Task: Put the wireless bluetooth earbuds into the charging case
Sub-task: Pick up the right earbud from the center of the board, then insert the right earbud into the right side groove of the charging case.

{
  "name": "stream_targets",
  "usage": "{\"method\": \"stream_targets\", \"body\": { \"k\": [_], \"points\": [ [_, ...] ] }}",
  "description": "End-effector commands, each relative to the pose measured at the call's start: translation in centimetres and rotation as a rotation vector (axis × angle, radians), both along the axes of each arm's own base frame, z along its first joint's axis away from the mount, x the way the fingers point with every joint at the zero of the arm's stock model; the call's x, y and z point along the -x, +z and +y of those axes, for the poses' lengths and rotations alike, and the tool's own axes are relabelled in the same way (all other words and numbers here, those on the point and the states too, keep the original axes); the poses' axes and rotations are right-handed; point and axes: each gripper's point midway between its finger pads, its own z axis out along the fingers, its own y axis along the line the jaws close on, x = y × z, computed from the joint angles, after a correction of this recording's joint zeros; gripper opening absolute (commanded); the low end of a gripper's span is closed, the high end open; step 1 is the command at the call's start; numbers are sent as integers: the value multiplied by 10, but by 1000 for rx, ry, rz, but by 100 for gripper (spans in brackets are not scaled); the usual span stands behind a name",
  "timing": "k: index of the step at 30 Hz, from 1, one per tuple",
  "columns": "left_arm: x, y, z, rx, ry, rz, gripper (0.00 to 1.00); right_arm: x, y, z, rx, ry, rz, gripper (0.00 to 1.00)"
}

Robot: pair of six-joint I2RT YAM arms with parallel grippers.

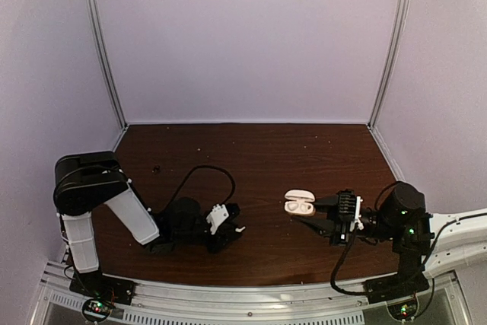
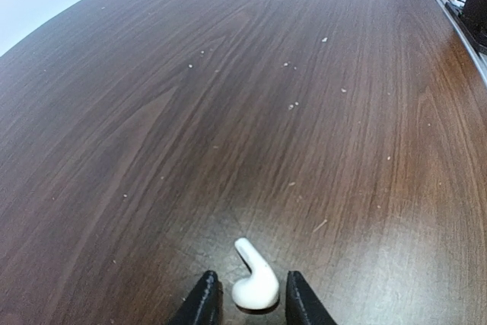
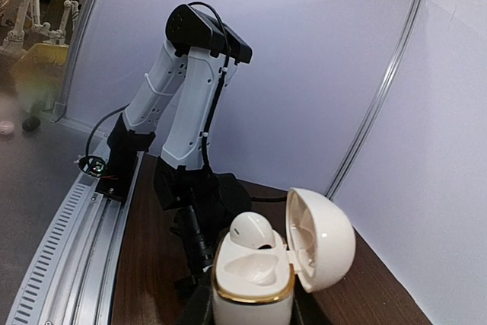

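Note:
One white earbud (image 2: 256, 283) lies on the dark wooden table (image 2: 251, 97), stem pointing away. My left gripper (image 2: 255, 302) is lowered to the table with one black fingertip (image 2: 205, 298) on each side of the earbud. A thin gap shows on both sides, so the gripper is still open. My right gripper (image 3: 251, 313) is shut on the white, gold-rimmed charging case (image 3: 255, 294) and holds it upright, the lid (image 3: 319, 237) swung open. A second white earbud (image 3: 251, 231) sits in the far slot. The near slot (image 3: 259, 268) is bare. From above, the case (image 1: 299, 203) is right of centre.
Purple walls enclose the table on three sides, with metal posts (image 1: 389, 43) at the back corners. A metal rail (image 1: 251, 294) runs along the near edge by the arm bases. The left arm's cable (image 1: 205, 173) loops over the table. Small pale specks dot the wood.

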Motion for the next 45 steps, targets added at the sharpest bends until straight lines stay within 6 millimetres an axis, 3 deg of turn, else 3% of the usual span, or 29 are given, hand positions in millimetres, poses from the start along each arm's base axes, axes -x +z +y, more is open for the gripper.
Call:
{"method": "stream_targets", "body": {
  "k": [1,10,14,24,28,32,36,39,45],
  "points": [
    [-2,-5,-2,-11,0,-8,29,-3,8,-4,-38,-23,2,0],
    [-5,-13,-2,-36,16,-1,27,-3,6,-3,-33,-23,6,0],
    [-4,-12,-1,-42,13,0,21,-4,6,-4,-32,-28,5,0],
    [3,22,8,-23,5,-5,14,-6,-2,0,-11,-35,11,0],
    [12,53,7,20,-15,38,13,-12,-15,4,25,-60,11,0],
    [34,92,10,80,-79,125,13,-17,-24,6,33,-82,3,0],
    [59,153,11,150,-180,154,12,-17,-33,11,55,-73,-32,0],
    [71,184,18,146,-221,151,11,-13,-38,19,69,-34,-34,0],
    [103,219,27,84,-350,136,11,-4,-51,38,110,76,17,0]
  ]
}}
